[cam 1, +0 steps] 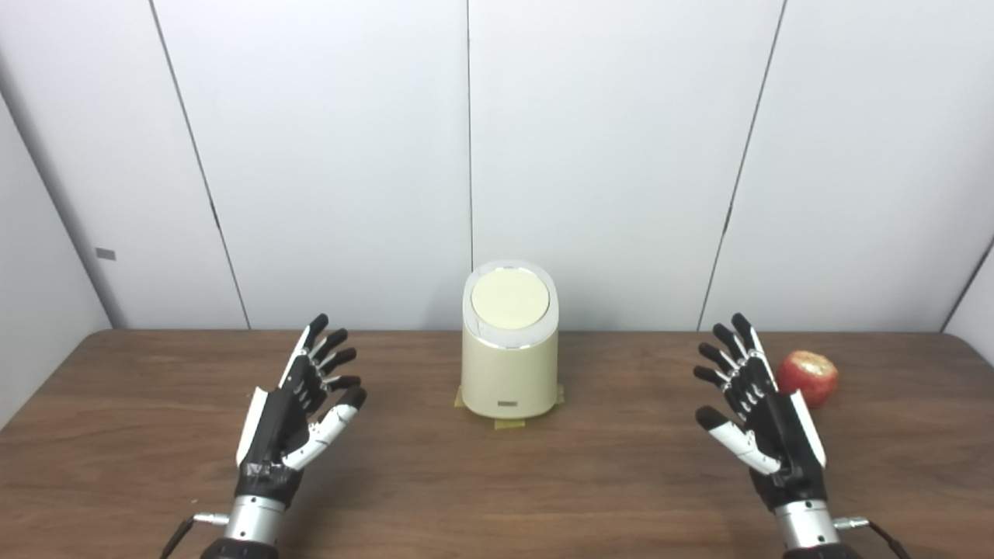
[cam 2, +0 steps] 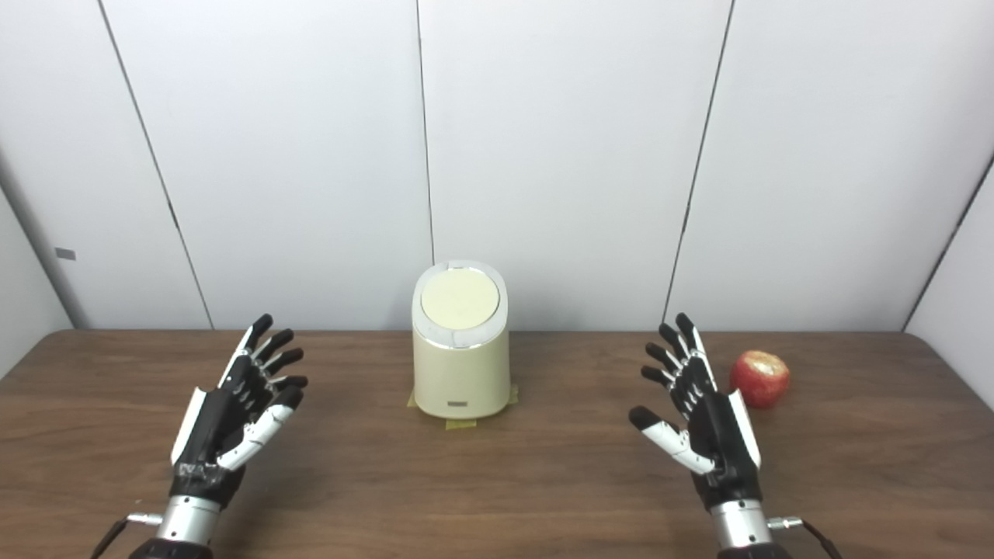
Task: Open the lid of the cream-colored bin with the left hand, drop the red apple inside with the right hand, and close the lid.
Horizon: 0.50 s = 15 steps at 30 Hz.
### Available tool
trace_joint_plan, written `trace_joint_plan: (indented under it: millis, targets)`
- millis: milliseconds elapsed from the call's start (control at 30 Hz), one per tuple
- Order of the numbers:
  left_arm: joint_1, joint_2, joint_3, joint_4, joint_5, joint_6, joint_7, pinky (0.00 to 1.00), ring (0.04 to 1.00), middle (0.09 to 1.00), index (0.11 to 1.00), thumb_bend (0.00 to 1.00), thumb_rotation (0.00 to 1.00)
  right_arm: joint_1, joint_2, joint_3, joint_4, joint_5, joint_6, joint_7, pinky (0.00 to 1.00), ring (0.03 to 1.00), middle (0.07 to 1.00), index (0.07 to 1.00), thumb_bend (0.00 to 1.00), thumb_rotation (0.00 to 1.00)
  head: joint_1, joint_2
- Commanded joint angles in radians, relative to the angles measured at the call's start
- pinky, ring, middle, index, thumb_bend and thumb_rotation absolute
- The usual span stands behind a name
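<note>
Fingers spread on both hands, left hand [cam 1: 299,407] and right hand [cam 1: 757,404] flanking the lidded bin [cam 1: 509,345], apple [cam 1: 808,377] just beyond.

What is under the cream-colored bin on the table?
Yellowish tape pieces stick out from under the cream-colored cylindrical plastic bin on the brown wooden table; the rest underneath is covered.

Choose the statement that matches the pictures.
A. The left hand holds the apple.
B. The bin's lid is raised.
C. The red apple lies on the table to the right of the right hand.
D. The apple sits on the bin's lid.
C: the red apple rests on the table just beyond the open right hand, untouched.
</note>
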Motion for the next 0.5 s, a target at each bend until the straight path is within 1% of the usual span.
trace_joint_plan:
  millis: [0,167,333,433,467]
  targets:
    - [0.063,-0.010,-0.005,0.052,-0.005,-0.009,0.002,0.72,0.848,0.920,0.999,0.68,0.44,0.095,0.025,0.013,0.064,0.009,-0.008,0.003,0.79,0.883,0.948,1.000,0.78,0.57,-0.001,0.002]
    - [0.061,-0.008,-0.007,0.055,0.006,-0.014,0.006,0.71,0.849,0.921,0.984,0.68,0.44,0.095,0.025,0.014,0.065,0.012,-0.009,0.005,0.79,0.881,0.949,1.000,0.77,0.57,-0.003,0.003]
    - [0.061,-0.008,-0.006,0.052,0.021,-0.008,0.018,0.78,0.883,0.928,0.977,0.70,0.48,0.092,0.024,0.015,0.068,0.003,-0.011,0.000,0.79,0.879,0.946,1.000,0.78,0.57,-0.005,0.002]
    - [0.059,-0.010,-0.006,0.052,0.019,-0.009,0.018,0.78,0.888,0.928,0.971,0.70,0.48,0.088,0.023,0.014,0.075,0.011,-0.012,0.005,0.79,0.876,0.947,1.000,0.79,0.57,-0.013,-0.002]
    - [0.059,-0.019,-0.003,0.039,0.013,0.010,0.024,0.78,0.889,0.928,0.970,0.70,0.48,0.087,0.023,0.014,0.078,0.013,-0.012,0.007,0.78,0.876,0.947,1.000,0.79,0.57,-0.010,-0.005]
